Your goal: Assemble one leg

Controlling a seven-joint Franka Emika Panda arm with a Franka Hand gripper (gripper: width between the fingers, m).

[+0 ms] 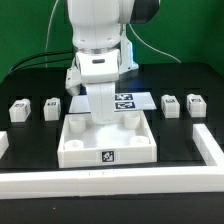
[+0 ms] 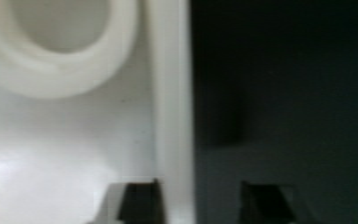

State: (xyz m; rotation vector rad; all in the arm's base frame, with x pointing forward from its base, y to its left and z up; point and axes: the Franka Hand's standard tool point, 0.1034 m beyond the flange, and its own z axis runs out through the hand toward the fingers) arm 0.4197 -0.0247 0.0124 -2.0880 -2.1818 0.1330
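Note:
Four small white legs lie on the black table: two at the exterior view's left [image 1: 18, 110] [image 1: 52, 107] and two at its right [image 1: 172, 104] [image 1: 196, 104]. None is held. The large white square tray-like piece [image 1: 140, 150] lies in the middle. My gripper [image 1: 97, 97] is low over the middle of its far wall. In the wrist view the gripper [image 2: 202, 203] is open and straddles the tray piece's wall [image 2: 172, 110]: one fingertip [image 2: 140, 202] is over the white inside near a round socket [image 2: 60, 45], the other over the dark table. No leg shows in the wrist view.
The marker board [image 1: 125, 100] lies behind the tray piece. A long white L-shaped rail [image 1: 150, 185] runs along the front and up the exterior view's right side. Cables trail at the back.

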